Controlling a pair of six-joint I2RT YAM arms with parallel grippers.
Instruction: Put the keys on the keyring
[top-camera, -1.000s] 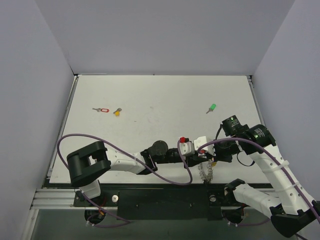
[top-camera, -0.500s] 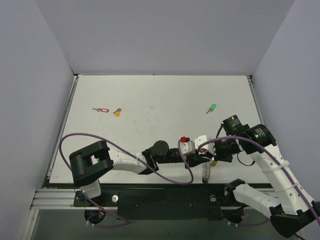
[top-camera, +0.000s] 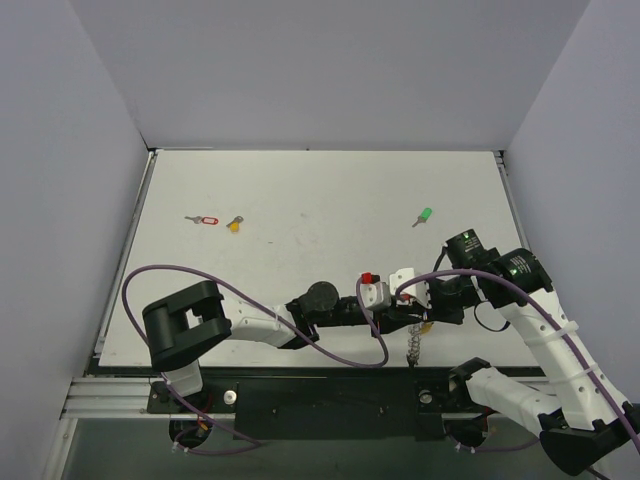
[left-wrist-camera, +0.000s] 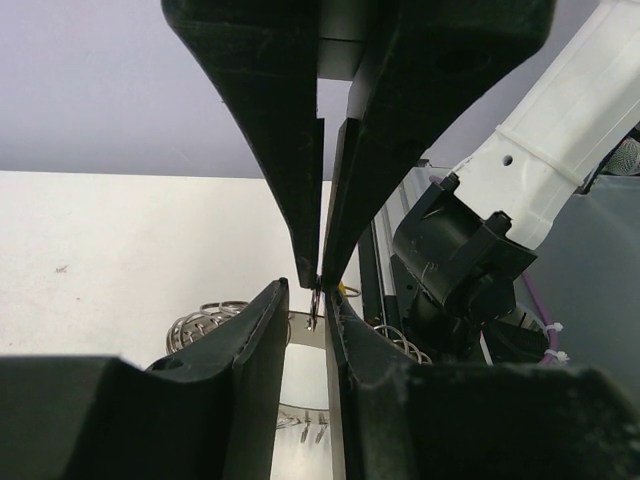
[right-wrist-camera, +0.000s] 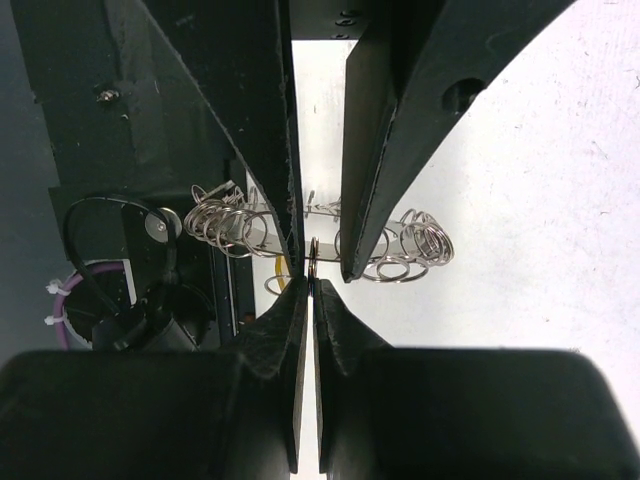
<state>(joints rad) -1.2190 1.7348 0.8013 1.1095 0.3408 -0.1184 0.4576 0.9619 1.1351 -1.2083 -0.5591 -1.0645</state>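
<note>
- keyring (right-wrist-camera: 400, 250): shiny silver coils of small looped links
- green-headed key (top-camera: 423, 216): green plastic head, silver blade
- yellow-headed key (top-camera: 234, 224): yellow head, silver blade
- red-tagged key (top-camera: 203, 220): red tag with a white centre, silver metal
- table (top-camera: 320, 190): plain white with a few dark specks
- walls (top-camera: 330, 70): pale lilac
- cables (top-camera: 250, 290): purple
- left gripper (left-wrist-camera: 322, 270) and right gripper (right-wrist-camera: 310, 262): black fingers

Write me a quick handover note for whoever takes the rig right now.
Left claw and right claw meet tip to tip at the near table edge, only the right one pinching one small ring of the keyring, which dangles below.
A yellow key hangs at the claws; whether it is threaded is unclear.
Left: green key, yellow-head key, red tag key lie loose on the table.
</note>
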